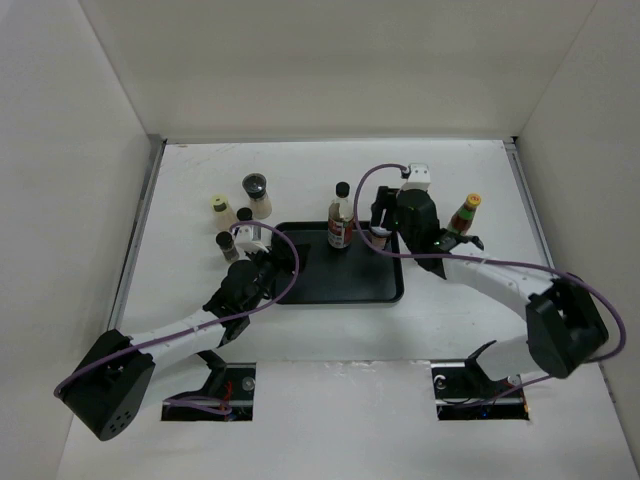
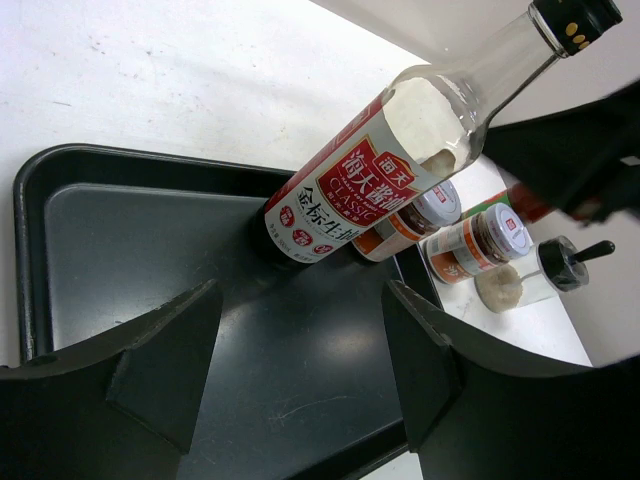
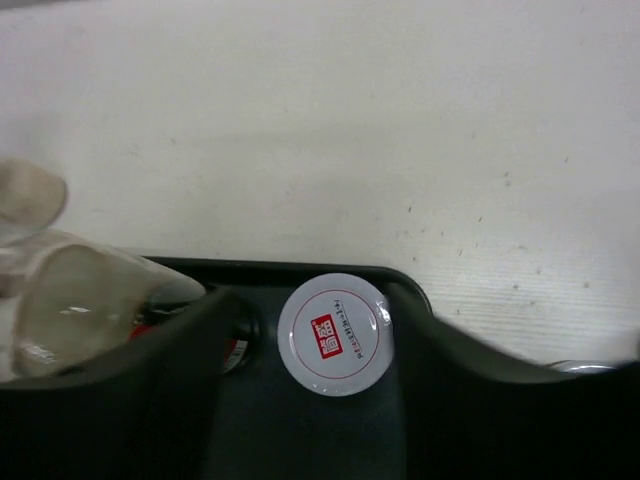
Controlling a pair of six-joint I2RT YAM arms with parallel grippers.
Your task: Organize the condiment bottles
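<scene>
Left gripper (image 2: 300, 300) hangs spread wide and empty over the left part of the black tray (image 1: 330, 278); the tray floor under it is bare right up to the raised rim, so there's free room there. Ahead of it the tall clear bottle (image 1: 340, 222) stands upright against the tray's far rim, black cap up, red label facing the left wrist camera.

Over to the right gripper (image 3: 312, 296); its fingers straddle a silver-lidded jar (image 3: 335, 333) tucked into the tray's far right corner, just beside the tall bottle; tight quarters, rim on two sides, bottle on the third; whether the fingers actually pinch that jar, I cannot tell.

Just off the tray's right rim a red-labelled jar (image 2: 487, 242) stands on the white table (image 1: 300, 165), with a clear black-capped jar (image 2: 545, 275) next to it; the red sauce bottle (image 1: 465, 214), yellow cap, stands further right, close by the right arm.

Left of the tray, near the left wrist: a yellow-lidded jar (image 1: 219, 206), a dark-lidded jar (image 1: 256, 188) and a small dark-capped jar (image 1: 227, 243); the far strip of table lies open up to the back wall (image 1: 330, 70).
</scene>
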